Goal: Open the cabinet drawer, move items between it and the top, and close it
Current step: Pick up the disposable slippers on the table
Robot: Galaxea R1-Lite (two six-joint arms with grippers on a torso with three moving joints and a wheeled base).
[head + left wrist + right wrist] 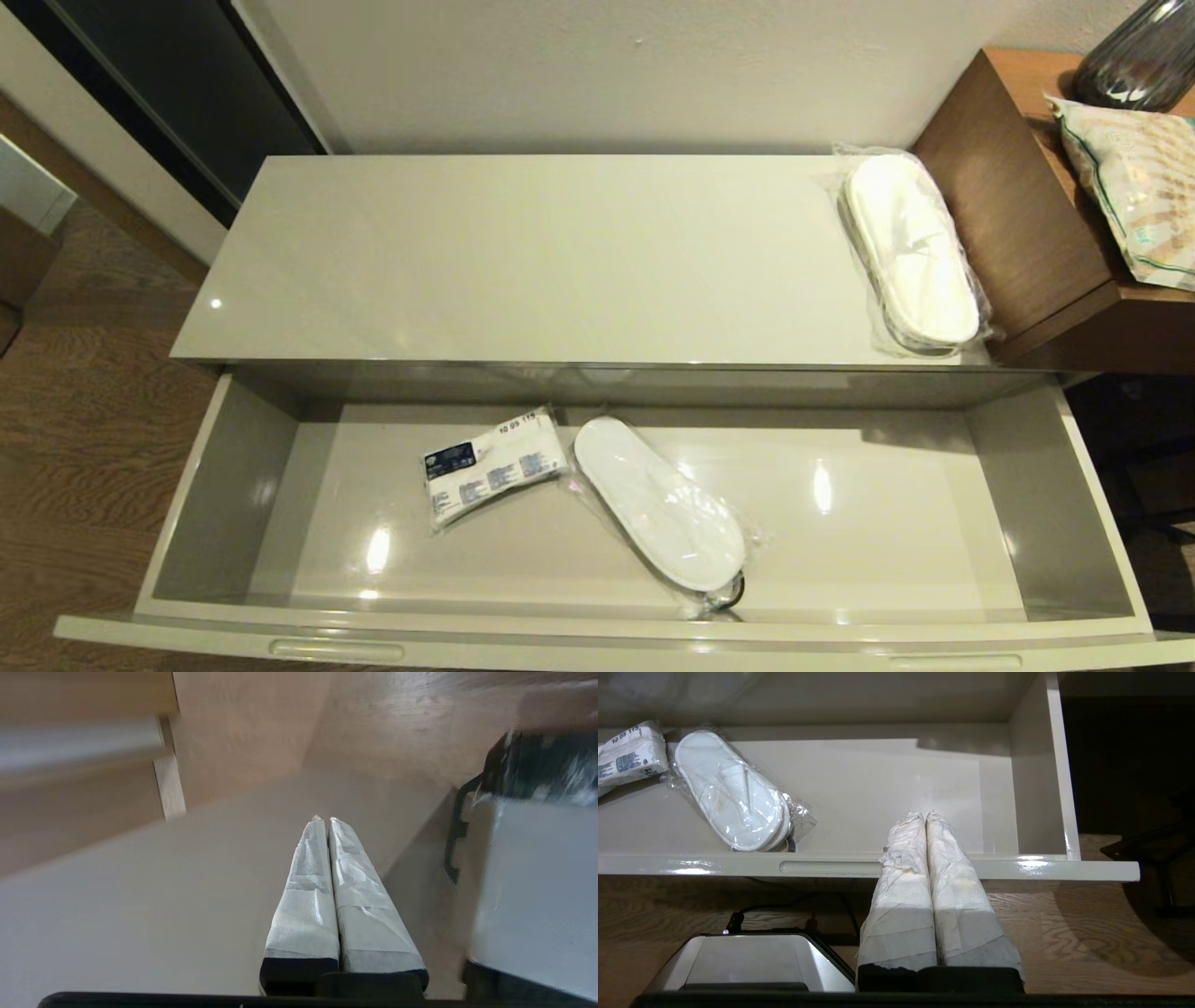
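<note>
The cabinet drawer [597,523] is pulled fully out and fills the lower half of the head view, its front edge with two oblong finger recesses running along the bottom of the frame. Inside it, left of centre, lies the white packet [492,465] with a dark blue label, and just beside that, toward the centre, a pair of plastic-wrapped slippers [659,504] set on a diagonal; the wrappers look to touch or nearly so, though the glare makes that hard to settle. A second wrapped pair of slippers [910,250] rests on the top [523,261], at the upper right of the frame, close to the slab's right end. Beyond it a brown wooden desk [1013,201] carries a snack bag [1134,187] (green-trimmed, crinkly).

Neither arm appears in the head view. In its own wrist view the right gripper [924,814] has its taped fingers pressed together with nothing between them, hovering in front of the drawer's front edge, above the wooden floor [1087,924]. The left gripper [325,819] is likewise closed tight and empty, pointing at a plain beige surface with wood beyond.
</note>
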